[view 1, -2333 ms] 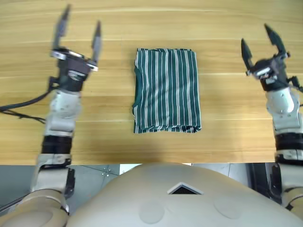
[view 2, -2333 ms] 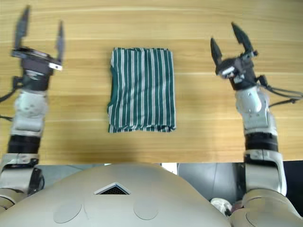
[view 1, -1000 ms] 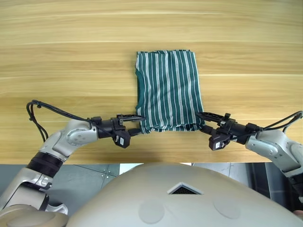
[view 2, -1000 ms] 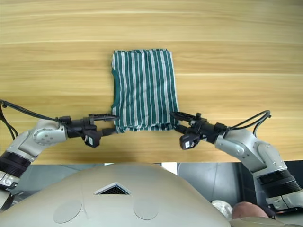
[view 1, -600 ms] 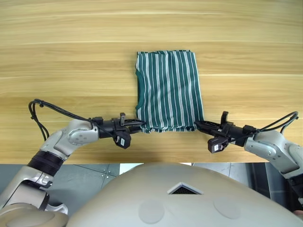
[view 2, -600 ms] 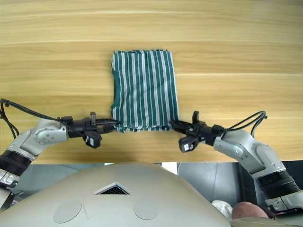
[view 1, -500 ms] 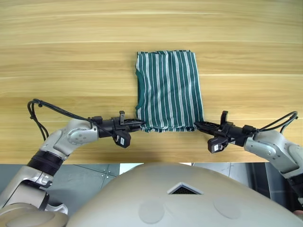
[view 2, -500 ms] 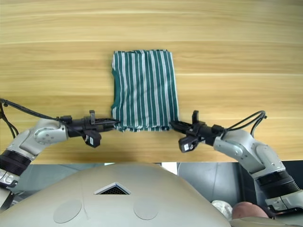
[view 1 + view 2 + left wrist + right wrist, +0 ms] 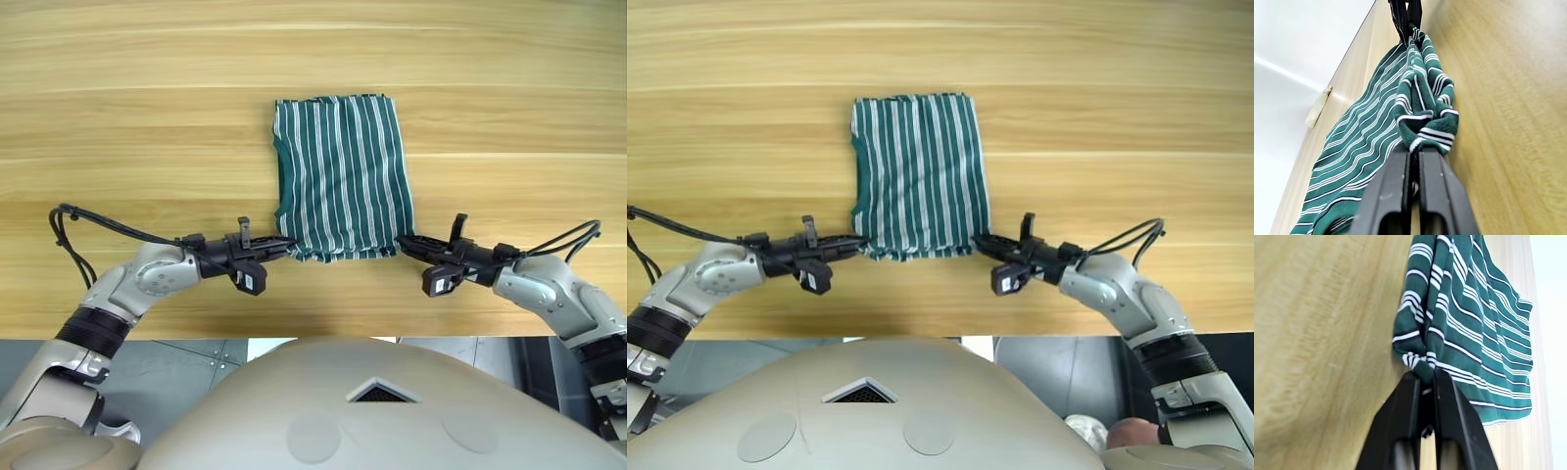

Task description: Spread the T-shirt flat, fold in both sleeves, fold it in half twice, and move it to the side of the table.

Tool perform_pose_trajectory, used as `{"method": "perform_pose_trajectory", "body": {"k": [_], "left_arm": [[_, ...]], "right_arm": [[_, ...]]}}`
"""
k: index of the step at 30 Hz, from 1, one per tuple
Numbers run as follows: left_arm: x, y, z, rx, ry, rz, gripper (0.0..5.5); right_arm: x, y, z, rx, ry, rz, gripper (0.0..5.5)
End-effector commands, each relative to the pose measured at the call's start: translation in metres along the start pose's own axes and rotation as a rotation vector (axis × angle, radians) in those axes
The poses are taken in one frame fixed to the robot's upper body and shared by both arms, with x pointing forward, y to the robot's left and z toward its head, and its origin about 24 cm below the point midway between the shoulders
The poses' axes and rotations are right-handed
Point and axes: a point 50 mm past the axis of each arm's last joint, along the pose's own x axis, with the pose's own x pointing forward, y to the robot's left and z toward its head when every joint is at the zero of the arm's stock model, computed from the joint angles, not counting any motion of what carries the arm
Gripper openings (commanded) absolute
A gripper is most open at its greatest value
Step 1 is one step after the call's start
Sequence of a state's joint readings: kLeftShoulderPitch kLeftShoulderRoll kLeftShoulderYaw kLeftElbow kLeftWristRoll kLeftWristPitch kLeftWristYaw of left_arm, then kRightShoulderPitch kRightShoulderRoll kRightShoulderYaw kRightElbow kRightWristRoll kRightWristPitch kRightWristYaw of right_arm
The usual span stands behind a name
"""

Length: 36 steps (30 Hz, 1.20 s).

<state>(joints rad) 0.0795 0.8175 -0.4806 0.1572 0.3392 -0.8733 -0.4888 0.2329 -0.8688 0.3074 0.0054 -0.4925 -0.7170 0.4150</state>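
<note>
So the folded green-and-white striped T-shirt (image 9: 340, 176) is lying flat as a tall rectangle, roughly mid-width on the pale wood-grain table (image 9: 147, 117), a bit closer to the near edge than the far side. Both arms come in low, nearly flat along the tabletop. The left gripper (image 9: 287, 244) has its two black fingers pinched tight on the shirt's 7 o'clock corner, and the right gripper (image 9: 403, 239) is clamped the same way on the 5 o'clock corner. In the wrist views the cloth bunches up into a little wad right where each pair of fingers bites it. Grey floor (image 9: 201, 351) shows past the table's near edge.
</note>
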Motion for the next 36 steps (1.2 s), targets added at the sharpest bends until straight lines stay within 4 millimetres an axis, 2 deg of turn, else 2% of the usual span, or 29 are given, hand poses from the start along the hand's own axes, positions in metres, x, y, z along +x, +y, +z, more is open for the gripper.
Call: {"method": "perform_pose_trajectory", "body": {"k": [1, 4, 7, 10, 12, 15, 18, 23, 33, 36], "left_arm": [[-0.016, -0.058, -0.013, -0.158, 0.168, -0.218, 0.02], [-0.022, -0.073, 0.001, -0.242, 0.163, -0.230, 0.02], [-0.024, -0.076, 0.011, -0.302, 0.142, -0.198, 0.02], [-0.022, -0.067, 0.023, -0.372, 0.055, -0.118, 0.02], [-0.017, -0.046, 0.025, -0.395, -0.007, 0.010, 0.02], [-0.011, -0.012, 0.014, -0.419, -0.037, 0.230, 0.02], [-0.008, 0.003, 0.002, -0.421, -0.013, 0.332, 0.02], [-0.002, 0.034, -0.005, -0.395, -0.041, 0.489, 0.02], [0.004, 0.078, -0.031, -0.366, 0.035, 0.616, 0.02], [0.008, 0.083, -0.046, -0.375, 0.101, 0.636, 0.02]], "right_arm": [[-0.008, 0.011, 0.005, 0.049, -0.012, 0.036, 0.13], [-0.018, 0.020, 0.010, 0.135, 0.003, 0.026, 0.13], [-0.026, 0.026, 0.013, 0.196, 0.021, 0.007, 0.13], [-0.026, 0.010, 0.020, 0.243, -0.037, -0.118, 0.13], [-0.021, -0.004, 0.017, 0.233, -0.043, -0.195, 0.13], [-0.010, -0.015, 0.011, 0.213, -0.042, -0.222, 0.13], [-0.005, -0.029, 0.008, 0.220, -0.049, -0.299, 0.13], [0.007, -0.052, 0.000, 0.189, -0.051, -0.380, 0.13], [0.038, -0.108, -0.016, 0.143, -0.055, -0.519, 0.13], [0.052, -0.128, -0.022, 0.160, -0.036, -0.577, 0.13]]}}
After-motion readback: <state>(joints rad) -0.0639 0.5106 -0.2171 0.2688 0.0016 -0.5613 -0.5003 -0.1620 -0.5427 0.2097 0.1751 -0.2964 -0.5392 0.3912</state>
